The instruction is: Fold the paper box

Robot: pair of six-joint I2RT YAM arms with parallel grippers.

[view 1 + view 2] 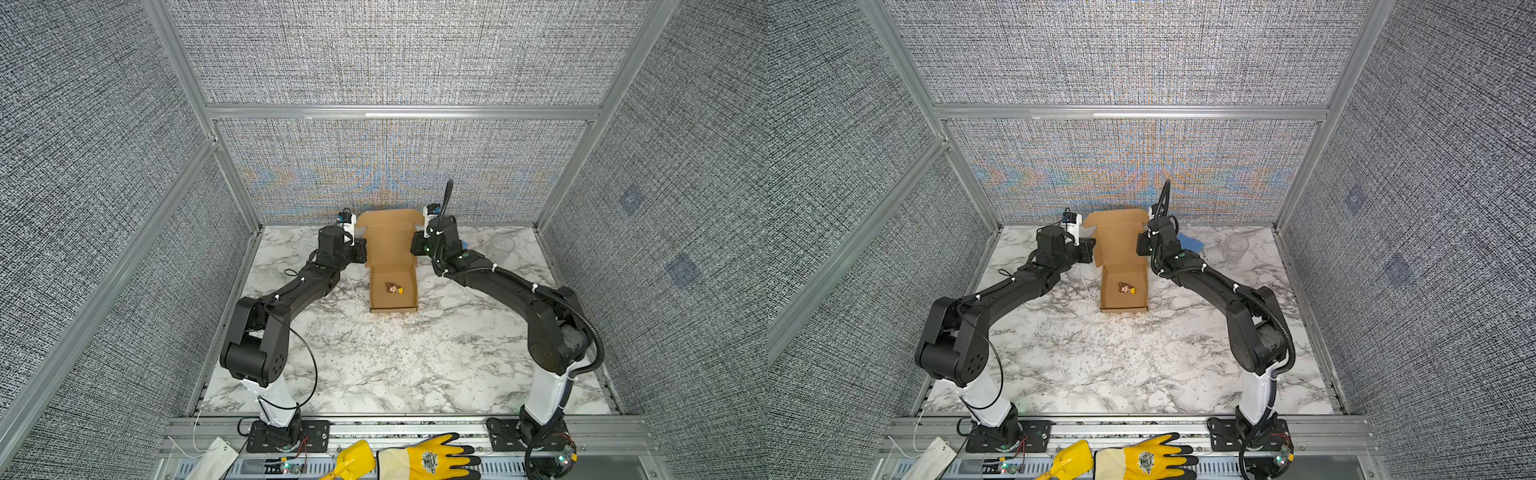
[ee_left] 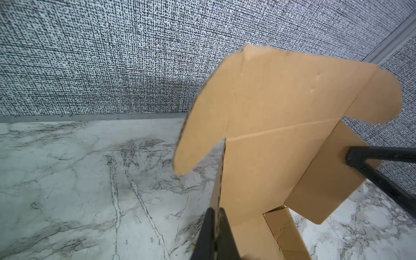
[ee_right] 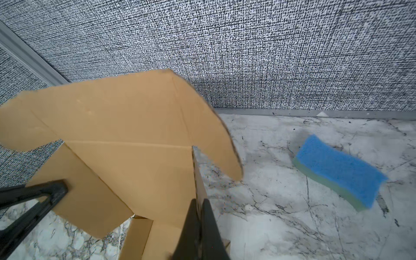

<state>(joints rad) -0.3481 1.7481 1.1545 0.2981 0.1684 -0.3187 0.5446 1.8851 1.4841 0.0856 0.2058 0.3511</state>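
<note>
Brown cardboard sits centre-rear on the marble table [image 1: 374,365]: in both top views the box [image 1: 390,245] rests with its tray toward the camera and its lid raised near the back wall, a small toy [image 1: 393,287] lying in the tray. The left gripper [image 1: 362,249] meets the lid's left edge, the right gripper [image 1: 415,246] its right edge. A clear cup [image 1: 503,247] stands well apart to the right; a yellow glove [image 1: 428,459] lies on the front rail. Left wrist view: the left gripper [image 2: 215,217] pinches the edge of the lid's side flap. Right wrist view: the right gripper [image 3: 199,208] nips the opposite flap the same way; a blue sponge [image 3: 337,171] lies on the table nearby.
</note>
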